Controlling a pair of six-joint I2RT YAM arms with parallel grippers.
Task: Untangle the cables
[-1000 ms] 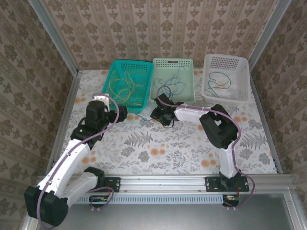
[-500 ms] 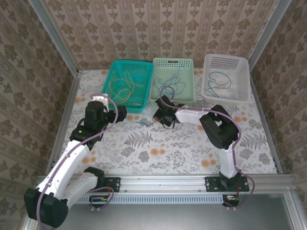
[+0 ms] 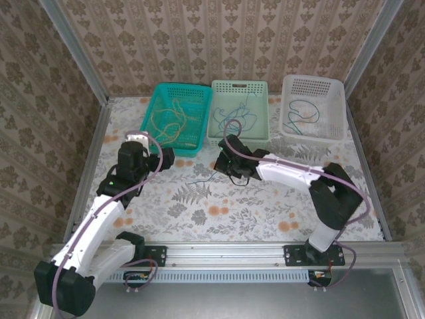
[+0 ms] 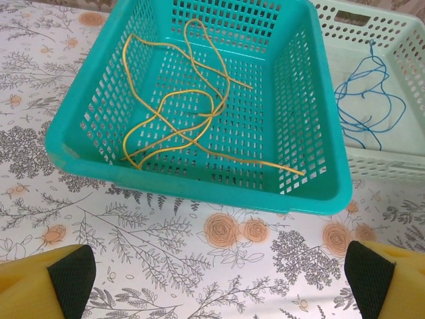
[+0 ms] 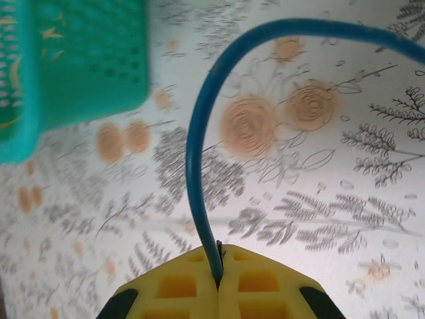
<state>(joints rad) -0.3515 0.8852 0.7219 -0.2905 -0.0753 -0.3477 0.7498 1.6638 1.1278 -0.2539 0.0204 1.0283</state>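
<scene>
A metal rail edges the near side of the flower-printed desk. Mid-desk, the right tool pinches a blue cable; the left tool gapes wide. Farther back, three baskets hold yellow, blue and dark cables before patterned wallpaper.

Teal basket: leftmost in the far row
Mint basket: middle, just beside it
White basket: right, apart
Counter: floral print

Overhead view from behind onto table, left wrist near teal basket, right wrist closer, sharing that basket
</scene>
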